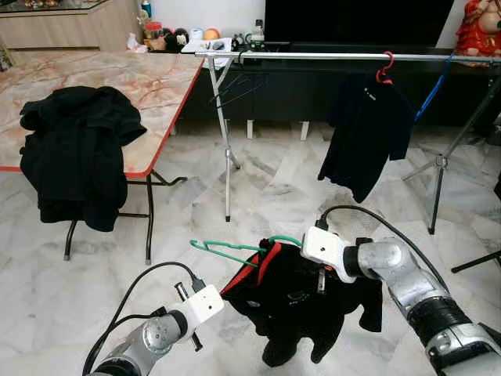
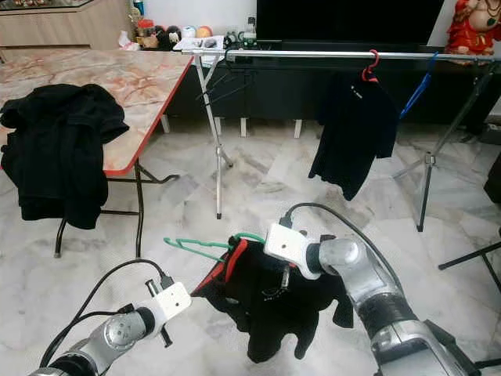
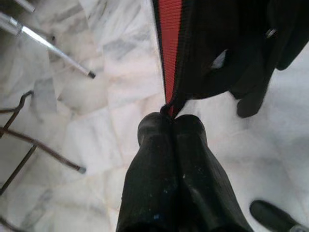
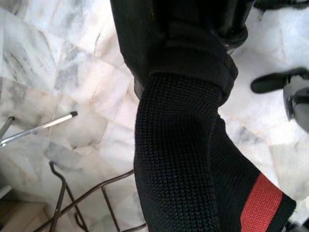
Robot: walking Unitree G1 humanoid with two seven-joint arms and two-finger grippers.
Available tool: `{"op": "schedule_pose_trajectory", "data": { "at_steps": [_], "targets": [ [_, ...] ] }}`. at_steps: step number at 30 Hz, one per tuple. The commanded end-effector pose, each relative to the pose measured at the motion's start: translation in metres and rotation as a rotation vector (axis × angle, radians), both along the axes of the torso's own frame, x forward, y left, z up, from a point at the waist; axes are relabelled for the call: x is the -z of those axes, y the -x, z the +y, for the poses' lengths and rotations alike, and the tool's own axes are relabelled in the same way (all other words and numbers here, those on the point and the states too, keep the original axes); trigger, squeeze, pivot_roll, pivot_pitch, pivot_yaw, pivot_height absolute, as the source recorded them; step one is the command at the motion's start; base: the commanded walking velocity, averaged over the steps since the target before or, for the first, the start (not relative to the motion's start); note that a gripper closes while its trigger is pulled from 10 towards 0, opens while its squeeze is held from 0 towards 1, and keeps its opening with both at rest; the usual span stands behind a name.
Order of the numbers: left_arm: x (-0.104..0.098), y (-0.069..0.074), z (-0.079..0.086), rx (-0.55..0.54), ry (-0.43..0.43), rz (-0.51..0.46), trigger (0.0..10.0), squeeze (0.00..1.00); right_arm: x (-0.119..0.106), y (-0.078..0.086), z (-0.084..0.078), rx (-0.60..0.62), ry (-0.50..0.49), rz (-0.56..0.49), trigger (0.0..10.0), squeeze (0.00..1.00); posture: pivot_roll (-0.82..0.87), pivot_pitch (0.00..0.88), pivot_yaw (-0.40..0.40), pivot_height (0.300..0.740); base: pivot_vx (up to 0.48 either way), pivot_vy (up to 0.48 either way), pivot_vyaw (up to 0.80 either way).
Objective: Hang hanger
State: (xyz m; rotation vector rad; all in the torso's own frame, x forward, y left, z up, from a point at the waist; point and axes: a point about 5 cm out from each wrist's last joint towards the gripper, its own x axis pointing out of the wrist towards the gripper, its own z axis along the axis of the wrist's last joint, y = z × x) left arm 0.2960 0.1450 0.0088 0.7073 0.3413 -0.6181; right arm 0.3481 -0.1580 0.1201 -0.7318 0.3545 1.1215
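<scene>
Green hanger under black-red jacket

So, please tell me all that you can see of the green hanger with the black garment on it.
The thin green wire hanger is held low over the marble floor, tilted, its pointed end toward the robot's left. A black garment with a red stripe hangs from it, crumpled. The right end effector holds it at the hook end, where the fingers are hidden by cloth. The left end effector is shut on the garment's edge.
</scene>
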Motion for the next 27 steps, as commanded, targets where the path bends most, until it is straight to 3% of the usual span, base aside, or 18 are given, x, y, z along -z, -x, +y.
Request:
{"op": "schedule_pose_trajectory", "data": {
  "at_steps": [1,10,14,17,24,27],
  "targets": [
    [0.01,0.007,0.012,-0.045,-0.055,0.046,0.0,0.0,-0.001,0.002,-0.005,-0.018,0.018,-0.009,0.0,0.0,0.08,0.088,0.01,0.74,0.0,0.0,0.0],
    [0.01,0.007,0.013,-0.06,-0.045,0.049,0.0,0.0,0.017,0.019,-0.029,-0.07,0.133,0.07,0.0,0.0,0.08,0.088,0.01,0.74,0.0,0.0,0.0],
    [0.011,0.008,0.013,-0.057,-0.043,0.057,0.0,0.0,0.031,0.027,-0.049,-0.067,0.285,0.098,0.0,0.0,0.07,0.084,0.013,0.74,0.0,0.0,0.0],
    [0.012,0.008,0.013,-0.058,-0.045,0.061,0.0,0.0,0.034,0.028,-0.057,-0.043,0.322,0.095,0.0,0.0,0.07,0.083,0.014,0.74,0.0,0.0,0.0],
    [0.014,0.01,0.013,-0.053,-0.045,0.074,0.0,0.0,0.033,0.032,-0.06,-0.05,0.277,0.096,0.0,0.0,0.07,0.079,0.019,0.74,0.0,0.0,0.0],
    [0.014,0.01,0.013,-0.052,-0.045,0.076,0.0,0.0,0.029,0.028,-0.06,-0.008,0.212,0.07,0.0,0.0,0.07,0.079,0.02,0.74,0.0,0.0,0.0]
  ]
}}
